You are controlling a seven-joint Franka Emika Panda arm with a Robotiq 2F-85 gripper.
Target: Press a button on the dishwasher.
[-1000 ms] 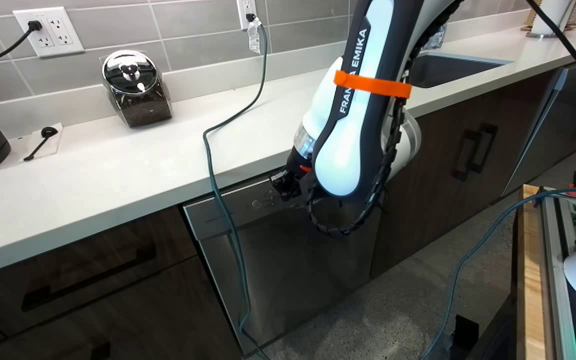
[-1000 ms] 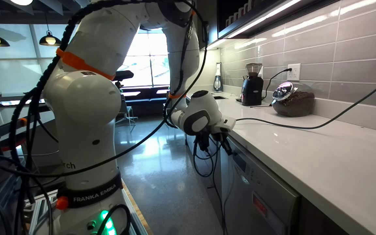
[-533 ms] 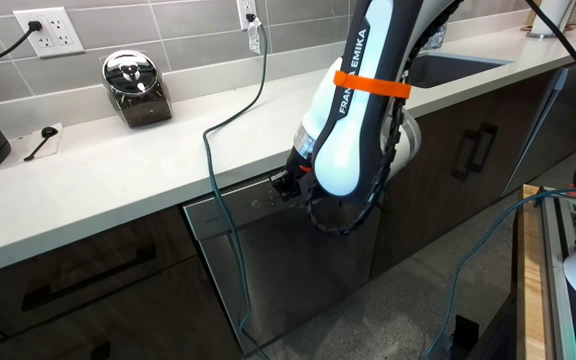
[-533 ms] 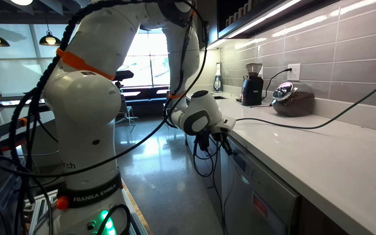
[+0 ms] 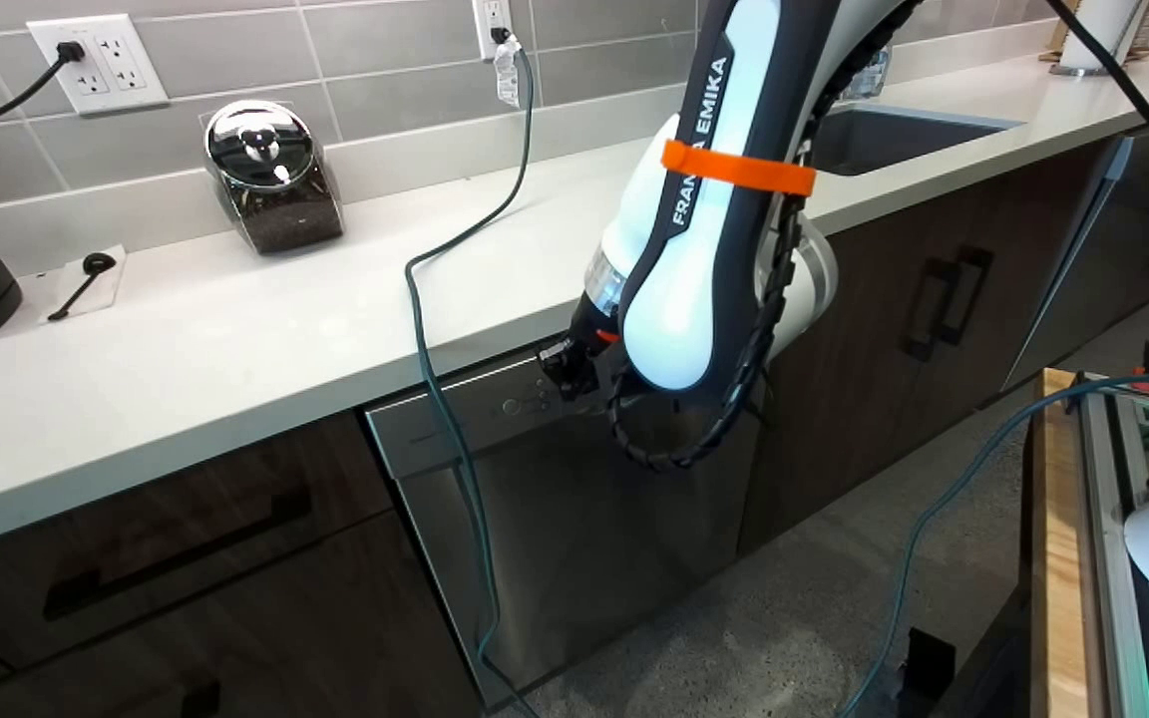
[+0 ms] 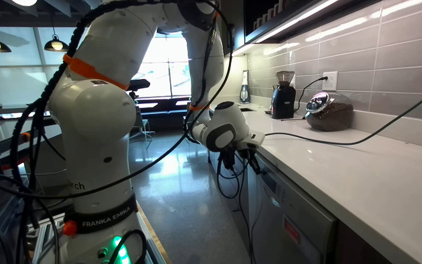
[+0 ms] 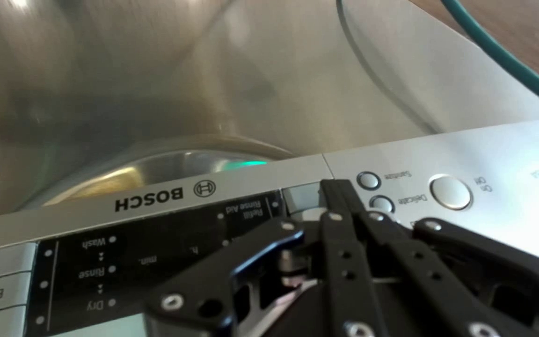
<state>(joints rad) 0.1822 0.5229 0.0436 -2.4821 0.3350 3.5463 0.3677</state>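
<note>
The dishwasher (image 5: 574, 538) has a brushed steel front under the counter; it also shows in an exterior view (image 6: 315, 203). In the wrist view its control strip (image 7: 260, 175) appears upside down, with a dark display (image 7: 157, 248). A silver rectangular button (image 7: 300, 196) beside the display is partly hidden by my fingers. Round Sanitize (image 7: 368, 180), Delicate (image 7: 382, 203) and On/Off (image 7: 450, 192) buttons lie to the right. My gripper (image 7: 338, 185) is shut and empty, its tips over the strip between rectangular and round buttons. I cannot tell whether they touch. It shows in both exterior views (image 5: 565, 374) (image 6: 256, 170).
A teal cable (image 7: 503, 58) hangs over the counter's front edge, across the dishwasher. The white counter (image 5: 235, 319) overhangs just above the control strip. A glass jar (image 5: 280, 199) stands by the wall. Dark cabinets (image 5: 854, 369) flank the dishwasher.
The arm has shifted very slightly to the left in an exterior view during the last half second. The gripper tips stay at about the same spot by the control strip.
</note>
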